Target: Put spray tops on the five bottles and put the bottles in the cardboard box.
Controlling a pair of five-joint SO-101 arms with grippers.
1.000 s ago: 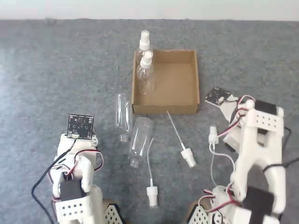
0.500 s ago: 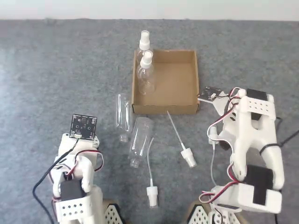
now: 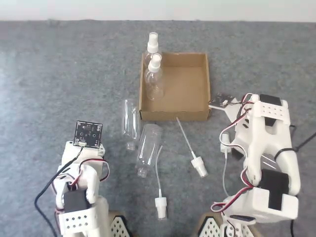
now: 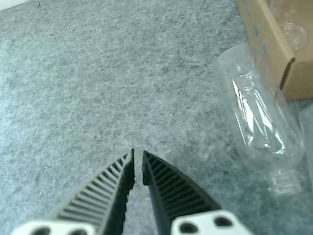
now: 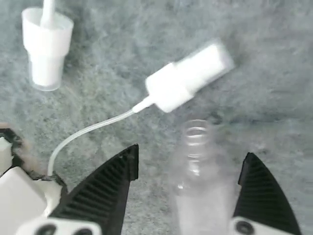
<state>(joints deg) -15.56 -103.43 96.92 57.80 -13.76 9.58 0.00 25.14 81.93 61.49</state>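
The cardboard box (image 3: 197,84) holds two capped bottles (image 3: 154,79), one just behind the other. Two uncapped bottles (image 3: 130,121) (image 3: 148,148) lie in front of the box's left corner. Loose spray tops (image 3: 200,167) (image 3: 161,206) (image 3: 225,142) lie nearby. My right gripper (image 5: 190,154) is open, with an uncapped bottle neck (image 5: 195,142) between its fingers and a spray top (image 5: 186,81) just beyond. My left gripper (image 4: 138,155) is shut and empty over carpet, a lying bottle (image 4: 257,117) off to its side.
Grey carpet covers the table. The right arm (image 3: 266,143) stands beside the box's right front corner, over the bottle it straddles. Another spray top (image 5: 46,41) lies near the right gripper. The left arm (image 3: 81,173) sits at the front left, apart from the bottles.
The right arm has swung in toward the box's right front corner and lowered. The left arm shifted only slightly. Bottles and spray tops have stayed put.
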